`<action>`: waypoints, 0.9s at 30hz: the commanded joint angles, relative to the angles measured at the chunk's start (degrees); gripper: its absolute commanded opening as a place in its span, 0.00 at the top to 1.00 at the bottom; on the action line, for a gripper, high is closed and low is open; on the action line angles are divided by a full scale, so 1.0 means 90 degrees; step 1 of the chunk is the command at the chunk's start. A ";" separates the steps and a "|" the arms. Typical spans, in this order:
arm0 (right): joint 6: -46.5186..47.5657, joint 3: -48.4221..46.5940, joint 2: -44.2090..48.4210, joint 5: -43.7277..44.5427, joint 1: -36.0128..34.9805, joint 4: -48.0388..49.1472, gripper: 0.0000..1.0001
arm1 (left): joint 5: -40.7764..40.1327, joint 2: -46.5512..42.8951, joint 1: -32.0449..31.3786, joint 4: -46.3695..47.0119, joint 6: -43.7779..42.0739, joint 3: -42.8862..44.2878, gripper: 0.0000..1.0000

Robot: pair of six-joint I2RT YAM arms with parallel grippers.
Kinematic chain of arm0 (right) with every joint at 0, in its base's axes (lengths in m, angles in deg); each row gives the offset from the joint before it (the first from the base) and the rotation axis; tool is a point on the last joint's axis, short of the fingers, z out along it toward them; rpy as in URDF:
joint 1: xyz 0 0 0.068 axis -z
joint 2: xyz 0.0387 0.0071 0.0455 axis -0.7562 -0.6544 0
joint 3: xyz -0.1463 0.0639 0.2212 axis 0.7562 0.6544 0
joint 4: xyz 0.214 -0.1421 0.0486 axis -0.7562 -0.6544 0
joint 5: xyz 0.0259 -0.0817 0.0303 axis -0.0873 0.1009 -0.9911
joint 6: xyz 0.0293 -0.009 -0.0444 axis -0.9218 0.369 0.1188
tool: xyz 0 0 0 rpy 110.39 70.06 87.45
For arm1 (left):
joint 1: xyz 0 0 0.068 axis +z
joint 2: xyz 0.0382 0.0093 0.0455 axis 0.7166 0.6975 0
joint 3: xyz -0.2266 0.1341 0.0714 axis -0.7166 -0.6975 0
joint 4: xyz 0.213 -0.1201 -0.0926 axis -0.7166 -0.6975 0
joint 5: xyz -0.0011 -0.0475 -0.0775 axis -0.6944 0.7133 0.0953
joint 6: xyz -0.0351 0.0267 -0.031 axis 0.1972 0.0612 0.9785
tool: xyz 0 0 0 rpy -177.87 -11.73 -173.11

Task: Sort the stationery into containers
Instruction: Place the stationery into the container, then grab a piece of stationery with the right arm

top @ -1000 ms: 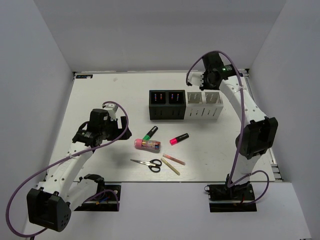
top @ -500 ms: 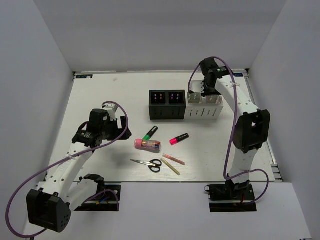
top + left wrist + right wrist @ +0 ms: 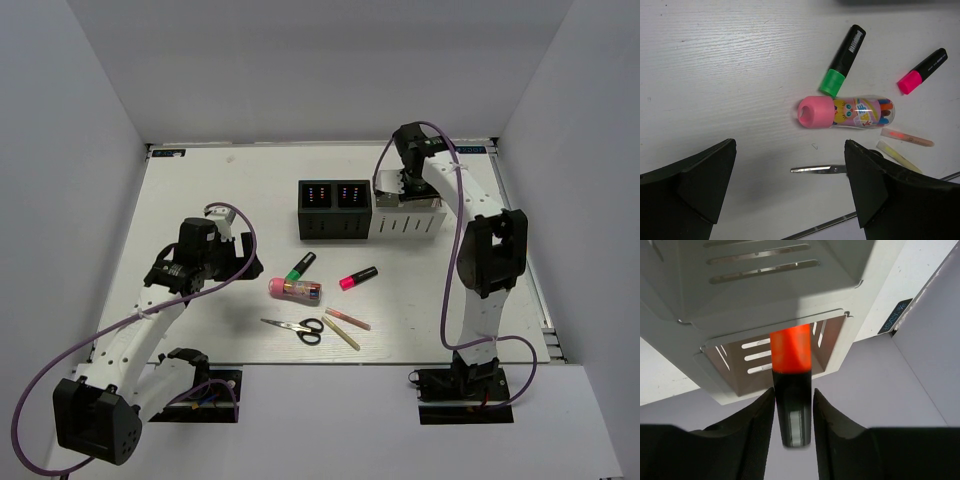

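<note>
1. The right gripper is opening to let go of a black marker with an orange cap, with one finger on each side of the barrel.
2. It hangs over the two white perforated cube bins toward the desk's far right corner. These stand beside the two black perforated cube bins.
3. The marker's long axis runs straight out from the fingers, cap first, in line with one white bin's open mouth. I cannot tell whether the cap has crossed the rim.
4. The drop probably needs a push along that axis before full release, since a tilt could catch the cap on the rim.
5. The left gripper is spread wide and holds nothing, left of the desk's middle.
6. The pink cylindrical tube lies just ahead of it, and this arm is the nearer one. The tube's length runs finger to finger, so a wrist turn seems needed.
7. The green-capped black marker lies just beside the tube.
</note>
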 commanded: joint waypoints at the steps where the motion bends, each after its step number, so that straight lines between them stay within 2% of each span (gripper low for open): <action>1: 0.1390 -0.0266 0.0141 -0.0182 0.0003 -0.0591 0.60 | 0.0031 -0.0108 0.0014 -0.0015 -0.0033 0.0207 0.00; 2: 0.1371 -0.0266 0.0151 -0.0192 0.0002 -0.0581 0.36 | 0.0031 -0.0108 0.0014 -0.0024 -0.0052 0.0197 0.00; 8: 0.1215 -0.0441 0.0249 -0.0271 0.0003 -0.0610 0.36 | 0.0041 -0.0099 0.0005 -0.0014 -0.0043 0.0197 0.00; 11: 0.1000 -0.0655 0.0337 -0.0319 0.0012 -0.0668 0.44 | 0.0031 -0.0118 0.0024 -0.0014 -0.0043 0.0197 0.00; 12: 0.0912 -0.0714 0.0395 -0.0348 0.0003 -0.0698 0.53 | 0.0041 -0.0108 0.0014 -0.0014 -0.0033 0.0197 0.00; 14: 0.0590 -0.0910 0.0638 -0.0524 0.0002 -0.0601 0.86 | 0.0031 -0.0099 0.0014 -0.0015 -0.0043 0.0187 0.00; 15: 0.0067 -0.0891 0.0736 -0.0583 -0.0007 -0.0514 1.00 | 0.0060 -0.0099 0.0014 -0.0014 -0.0052 0.0187 0.00; 16: -0.0151 -0.0765 0.0882 -0.0689 -0.0007 -0.0406 1.00 | 0.0070 -0.0099 0.0014 -0.0005 -0.0053 0.0187 0.04; 17: -0.0366 -0.0687 0.1193 -0.1435 0.0002 -0.0241 1.00 | 0.0138 -0.0070 0.0014 0.0015 -0.0053 0.0187 0.10; 18: -0.1054 -0.0299 0.1544 -0.1829 0.0022 -0.0210 1.00 | 0.0206 -0.0060 0.0024 0.0063 -0.0072 0.0187 0.18; 19: -0.1274 -0.0092 0.1732 -0.2771 0.0051 -0.0191 1.00 | 0.0342 -0.0060 0.0024 0.0064 -0.0082 0.0168 0.47; 20: -0.1479 0.0161 0.2168 -0.3670 0.0061 -0.0132 1.00 | 0.0402 -0.0021 0.0024 0.0083 -0.0082 0.0168 0.67; 21: -0.1800 0.1121 0.2395 -0.4094 0.0051 -0.0025 1.00 | 0.0441 0.0076 0.0014 0.0083 -0.0091 0.0187 0.84; 22: -0.1900 0.1479 0.3026 -0.5182 0.0042 0.0063 0.52 | 0.0625 0.0174 0.0014 0.0083 -0.0092 0.0197 0.99; 23: -0.1911 0.1859 0.3245 -0.5695 0.0041 0.0150 0.19 | 0.0714 0.0223 0.0024 0.0083 -0.0101 0.0245 1.00; 24: -0.1698 0.3149 0.3779 -0.7276 0.0032 0.0461 0.09 | 0.0802 0.0340 0.0014 0.0045 -0.0150 0.0265 1.00; 26: -0.0820 0.4200 0.4037 -0.8303 0.0012 0.0512 0.09 | 0.1241 0.0526 0.0014 0.0054 -0.0170 0.0294 1.00; 27: -0.0711 0.4449 0.4106 -0.9129 -0.0027 0.0851 0.09 | 0.1348 0.0710 0.0005 0.0044 -0.0228 0.0343 0.91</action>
